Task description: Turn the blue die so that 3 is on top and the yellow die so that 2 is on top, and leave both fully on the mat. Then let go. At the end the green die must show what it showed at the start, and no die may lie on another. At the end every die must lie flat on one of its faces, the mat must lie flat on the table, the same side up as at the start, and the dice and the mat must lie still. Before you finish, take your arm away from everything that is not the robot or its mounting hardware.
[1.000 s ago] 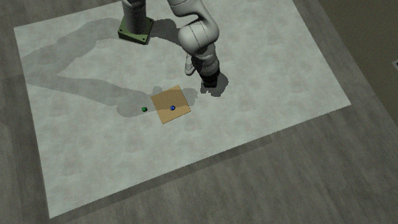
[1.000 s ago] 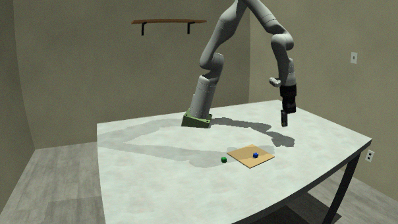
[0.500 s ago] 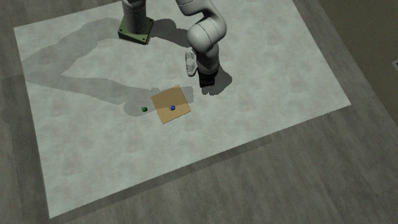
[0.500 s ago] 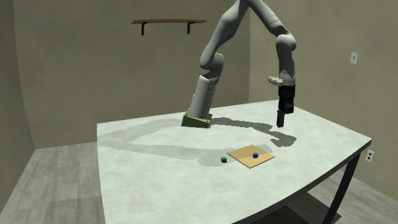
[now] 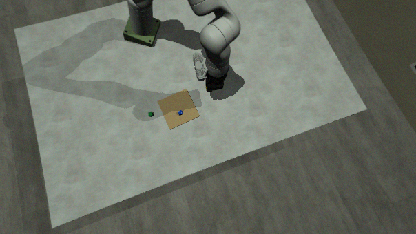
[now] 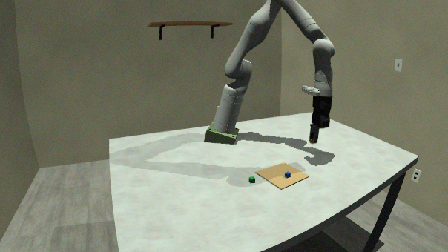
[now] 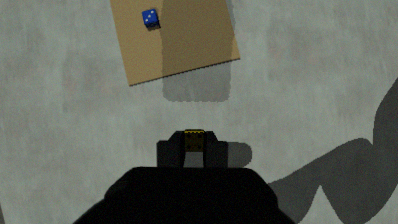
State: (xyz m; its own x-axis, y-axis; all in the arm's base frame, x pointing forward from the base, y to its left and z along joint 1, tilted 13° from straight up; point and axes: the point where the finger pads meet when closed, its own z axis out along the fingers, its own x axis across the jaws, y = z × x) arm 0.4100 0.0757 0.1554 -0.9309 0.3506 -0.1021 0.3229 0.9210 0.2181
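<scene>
The gripper (image 7: pixel 193 146) is closed on the yellow die (image 7: pixel 193 139), which sits clamped between the two black fingers and shows dark pips on its visible face; the pip count cannot be read. In the exterior view the gripper (image 6: pixel 314 138) points straight down and hangs above the table (image 6: pixel 185 207), apart from its surface, with the yellow die (image 6: pixel 311 140) visible only as a small yellow speck at the fingertips.

In the wrist view the mat (image 7: pixel 200 45) lies at 12 o'clock from the gripper, well apart from it. The blue die (image 7: pixel 150 18) rests flat on the mat at roughly 11 o'clock from the gripper, near the mat's middle; its top face shows three white pips in a diagonal row.

In the top view the mat (image 5: pixel 173 103) lies at 7 o'clock from the arm's wrist, with the blue die (image 5: pixel 180 112) on it. The green die (image 5: pixel 151 114) lies on the table at 9 o'clock from the mat, just beside its corner and off it. Its pips are too small to read.

No brands, labels or writing are legible in any view
</scene>
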